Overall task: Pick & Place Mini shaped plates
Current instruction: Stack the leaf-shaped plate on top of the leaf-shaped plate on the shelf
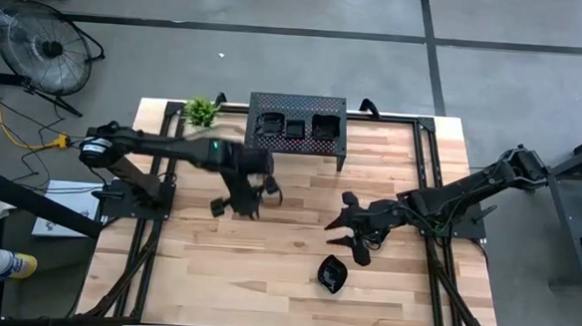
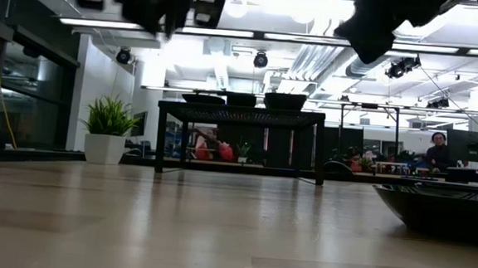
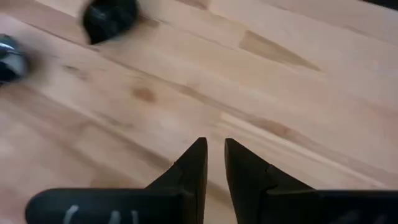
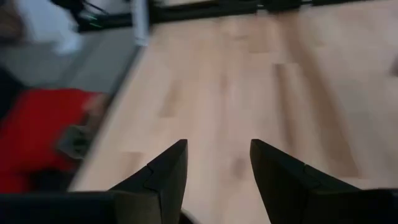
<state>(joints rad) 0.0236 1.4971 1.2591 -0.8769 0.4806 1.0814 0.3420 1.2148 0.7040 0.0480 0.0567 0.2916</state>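
One mini shaped plate (image 1: pixel 332 275), glossy black, lies flat on the wood near the table's front, right of centre; it shows close up in the low view (image 2: pixel 450 209) and far off in the left wrist view (image 3: pixel 111 18). Three more black plates (image 1: pixel 295 126) sit on top of the black perforated stand (image 1: pixel 295 148) at the far edge. My left gripper (image 1: pixel 244 202) hangs above the table's middle, tilted down, its fingers (image 3: pixel 214 155) open by only a narrow gap with nothing between them. My right gripper (image 1: pixel 336 213) hovers right of centre, open (image 4: pixel 217 155) and empty, just beyond the lone plate.
A small potted plant (image 1: pixel 202 110) stands at the far left beside the stand. Bare wood (image 1: pixel 216 269) stretches across the near left and the middle of the table. A dark frame runs along the table's edges (image 1: pixel 426 160).
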